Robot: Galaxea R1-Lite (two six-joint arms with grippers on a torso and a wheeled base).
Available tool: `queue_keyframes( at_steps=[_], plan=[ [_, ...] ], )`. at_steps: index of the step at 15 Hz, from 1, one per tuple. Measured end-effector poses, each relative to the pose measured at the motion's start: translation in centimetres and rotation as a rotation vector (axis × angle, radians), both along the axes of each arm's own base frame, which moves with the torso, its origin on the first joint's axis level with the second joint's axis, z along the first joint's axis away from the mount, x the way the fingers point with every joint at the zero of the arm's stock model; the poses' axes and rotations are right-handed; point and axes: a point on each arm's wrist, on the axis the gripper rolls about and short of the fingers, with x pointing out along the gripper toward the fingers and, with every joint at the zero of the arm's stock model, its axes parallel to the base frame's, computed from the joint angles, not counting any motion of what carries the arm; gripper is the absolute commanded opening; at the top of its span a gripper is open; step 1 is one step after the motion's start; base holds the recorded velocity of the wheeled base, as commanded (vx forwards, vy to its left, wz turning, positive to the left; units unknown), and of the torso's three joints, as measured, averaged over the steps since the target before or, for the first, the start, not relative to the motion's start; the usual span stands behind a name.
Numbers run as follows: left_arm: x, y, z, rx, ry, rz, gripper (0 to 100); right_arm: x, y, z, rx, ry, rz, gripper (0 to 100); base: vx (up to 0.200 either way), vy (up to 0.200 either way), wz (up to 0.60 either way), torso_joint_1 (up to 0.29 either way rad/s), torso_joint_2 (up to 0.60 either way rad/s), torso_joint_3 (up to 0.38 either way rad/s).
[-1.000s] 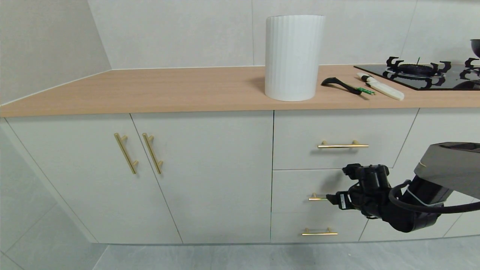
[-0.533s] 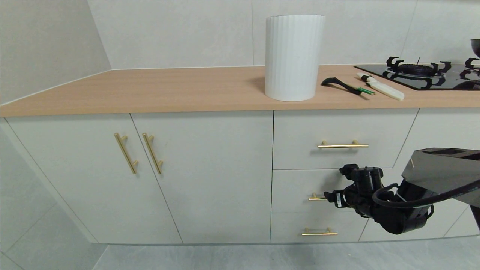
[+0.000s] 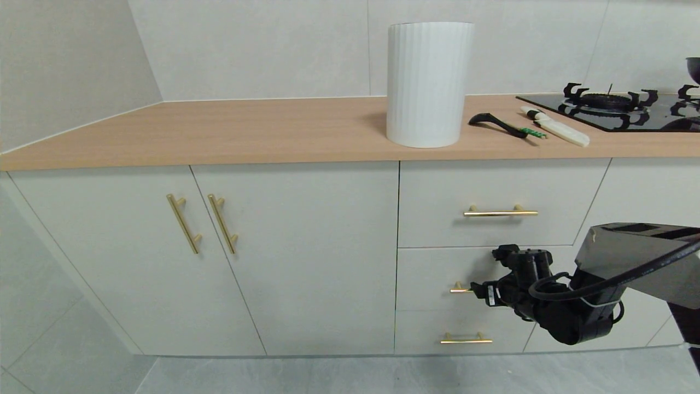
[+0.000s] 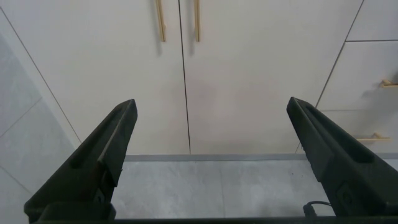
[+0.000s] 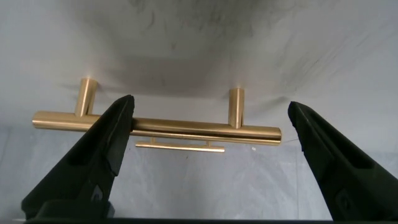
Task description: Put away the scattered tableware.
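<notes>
Closing in on the middle drawer handle, my right gripper sits a little further left and lower than half a second ago, and the arm behind it has swung in with it. Its fingers are spread along the length of the brass bar, not yet touching it. My left gripper is also released, fingers wide apart, held low before the cabinet doors and just above the floor.

The tableware lies on the counter, near its front edge, between the white ribbed container and the stove — a black ladle, a white knife and a small green-striped piece I cannot identify. Left of the container the counter runs open to the corner.

I count three drawers in one stack, each with one horizontal handle — top handle, middle, bottom handle — and two doors with two upright handles.
</notes>
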Motion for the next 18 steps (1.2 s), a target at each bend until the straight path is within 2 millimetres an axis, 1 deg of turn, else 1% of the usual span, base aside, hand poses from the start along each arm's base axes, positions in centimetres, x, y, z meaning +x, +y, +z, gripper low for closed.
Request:
queue_keyframes(
  at_steps=[7, 12, 14, 16, 18],
  plan=[
    [0.0, 0.0, 0.0, 0.000, 0.000, 0.000, 100, -0.6, -0.1, -0.6, -0.013, 0.040, 0.008, 100, 0.000, 0.000, 0.00, 0.000, 0.00, 0.000],
    [0.0, 0.0, 0.0, 0.000, 0.000, 0.000, 100, -0.9, -0.2, -0.6, -0.016, 0.053, 0.007, 100, 0.000, 0.000, 0.00, 0.000, 0.00, 0.000],
    [0.0, 0.0, 0.0, 0.000, 0.000, -0.001, 100, -1.1, -0.2, -0.5, -0.018, 0.059, 0.009, 100, 0.000, 0.000, 0.00, 0.000, 0.00, 0.000],
    [0.0, 0.0, 0.0, 0.000, 0.000, 0.000, 100, -1.7, -0.3, -0.3, -0.026, 0.108, 0.013, 100, 0.000, 0.000, 0.00, 0.000, 0.00, 0.000],
    [0.0, 0.0, 0.0, 0.000, 0.000, 0.000, 100, -2.4, -0.3, 0.6, -0.034, 0.155, 0.021, 100, 0.000, 0.000, 0.00, 0.000, 0.00, 0.000]
  ],
)
